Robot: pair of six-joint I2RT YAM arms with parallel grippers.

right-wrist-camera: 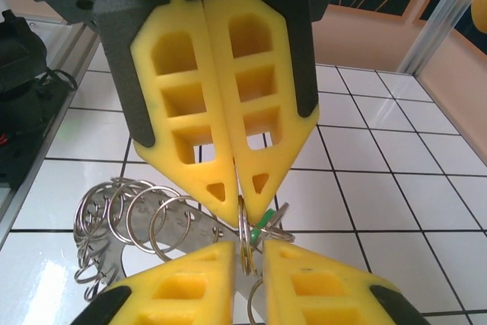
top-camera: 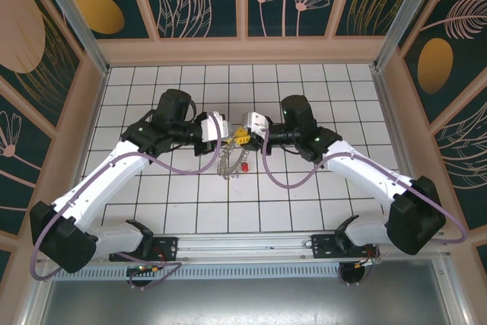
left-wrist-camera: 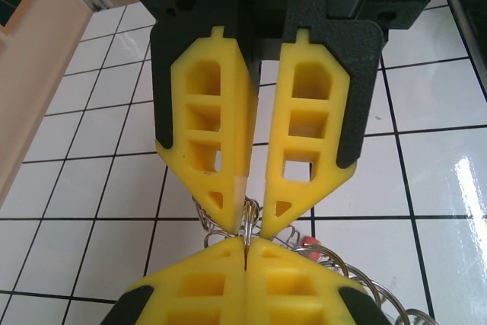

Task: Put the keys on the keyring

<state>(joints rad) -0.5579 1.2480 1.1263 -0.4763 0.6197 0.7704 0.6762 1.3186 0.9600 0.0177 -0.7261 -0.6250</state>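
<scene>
- Left fingers: pressed shut, tips clamped on a wire loop of the silvery coiled-wire keyring, which droops toward 6 o'clock from the meeting point, over the white tiled counter.
- Right fingers: still slightly parted, tips closing around a loop of the same ring; green-headed key at their 4 o'clock.
- Red-headed key: at the ring's 3 o'clock.
- Step, judged: threading a key on. Anchor firmly on the left and feed slowly along the wire.
- Pose: forearms angled inward, tips nose to nose.

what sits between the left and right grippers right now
A loop of the keyring spans the gap, with the green key beside it, clearest in the right wrist view.
</scene>
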